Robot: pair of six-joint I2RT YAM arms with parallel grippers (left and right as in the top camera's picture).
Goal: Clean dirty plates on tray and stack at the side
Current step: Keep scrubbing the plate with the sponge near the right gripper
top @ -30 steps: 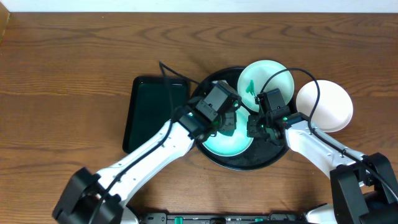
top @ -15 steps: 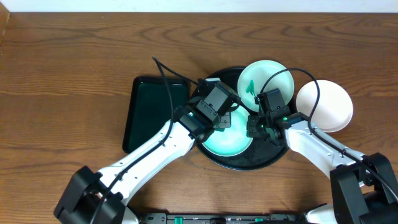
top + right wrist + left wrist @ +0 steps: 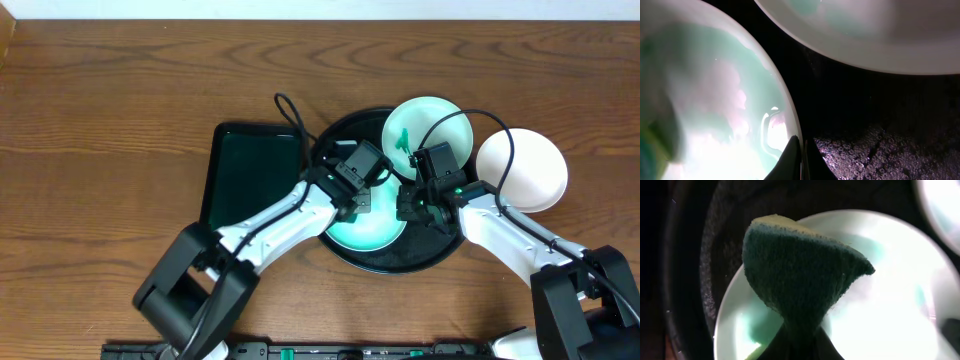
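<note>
They're on the scrubbing step, by the look of it. The left end effector [image 3: 360, 195] is pinching a dark green sponge [image 3: 800, 275] by its lower end, and the sponge hangs over the middle plate [image 3: 372, 232], which lies in the black tray [image 3: 400, 262] at the centre of the overhead view. That plate's face looks pale mint and glossy.

The right end effector [image 3: 801, 157] has its fingers pressed together, tips right at that plate's rim. I'd guess it's steadying the plate, but I can't tell if it actually nips the edge.

A smeared plate [image 3: 427, 135] sits at the tray's upper right, a green mark in its hollow, so it looks unwashed. The third plate [image 3: 522, 170] is off the tray on the worktop [image 3: 120, 100], right of frame, likely the start of the stack.

Next the sponge needs pressing flat and sweeping across the plate while the other arm keeps it from sliding. After that the plate wants lifting out and setting on the right-hand one.
</note>
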